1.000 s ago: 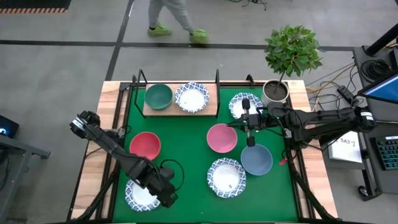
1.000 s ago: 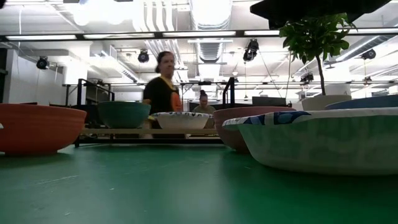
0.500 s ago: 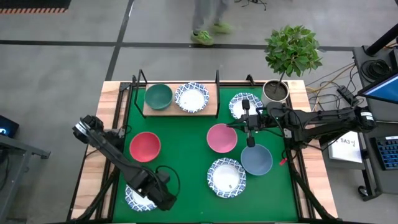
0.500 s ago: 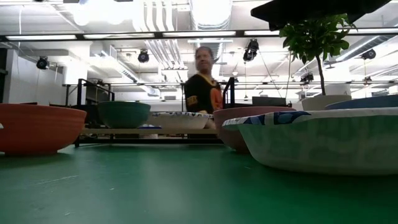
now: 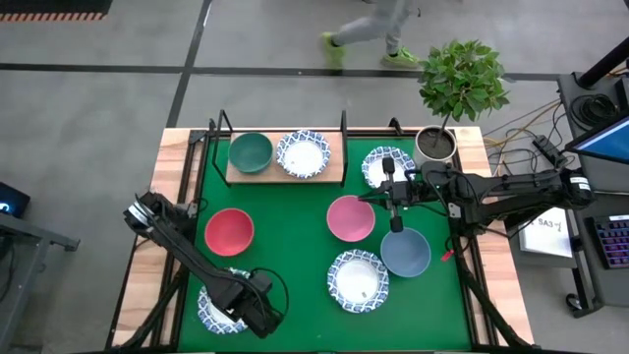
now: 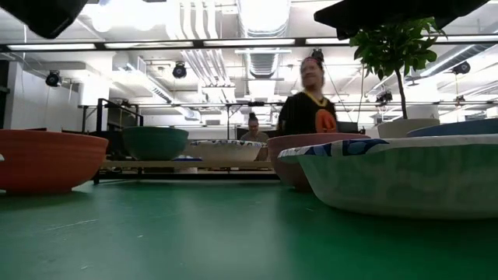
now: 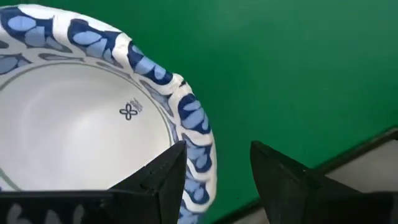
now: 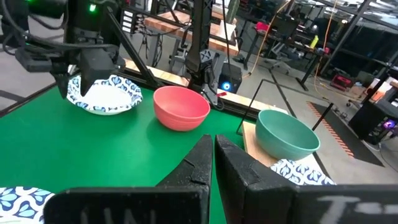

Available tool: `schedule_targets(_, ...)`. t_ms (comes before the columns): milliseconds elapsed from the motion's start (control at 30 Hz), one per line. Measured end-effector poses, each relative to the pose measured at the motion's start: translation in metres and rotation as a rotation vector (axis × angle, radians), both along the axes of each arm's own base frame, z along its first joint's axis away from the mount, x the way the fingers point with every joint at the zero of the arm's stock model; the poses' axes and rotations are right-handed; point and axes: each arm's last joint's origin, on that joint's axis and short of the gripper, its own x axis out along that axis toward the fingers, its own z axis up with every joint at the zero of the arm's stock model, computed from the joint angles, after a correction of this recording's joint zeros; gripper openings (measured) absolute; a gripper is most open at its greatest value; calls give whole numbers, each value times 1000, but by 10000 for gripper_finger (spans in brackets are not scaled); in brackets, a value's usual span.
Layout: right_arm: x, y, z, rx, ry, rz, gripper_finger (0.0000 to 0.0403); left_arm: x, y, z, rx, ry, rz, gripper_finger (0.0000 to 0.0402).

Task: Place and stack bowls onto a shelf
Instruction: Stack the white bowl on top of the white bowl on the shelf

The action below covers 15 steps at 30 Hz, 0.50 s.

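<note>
From above, the left hand [image 5: 257, 317] sits over a blue-rimmed white bowl [image 5: 214, 313] at the counter's [image 5: 295, 251] near-left corner; the shelf [image 5: 285, 169] carries two bowls. The left wrist view shows parted fingers [image 7: 168, 174] straddling that bowl's [image 7: 93, 124] rim. The right wrist view shows the right hand [image 8: 213, 149] closed, empty.

Hidden and cut-off parts
The left gripper [image 5: 257, 317] covers part of the patterned bowl [image 5: 218, 310] beneath it; in the left wrist view that bowl runs off the picture's edge. A passing person [image 5: 371, 29] is blurred.
</note>
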Motion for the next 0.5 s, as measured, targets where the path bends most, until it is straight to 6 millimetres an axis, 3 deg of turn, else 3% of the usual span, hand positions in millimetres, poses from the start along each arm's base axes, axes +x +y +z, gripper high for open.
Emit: schedule_targets(500,-2,0,-9,97,98,-16,9,-5,-5,-29,122,16,4,157)
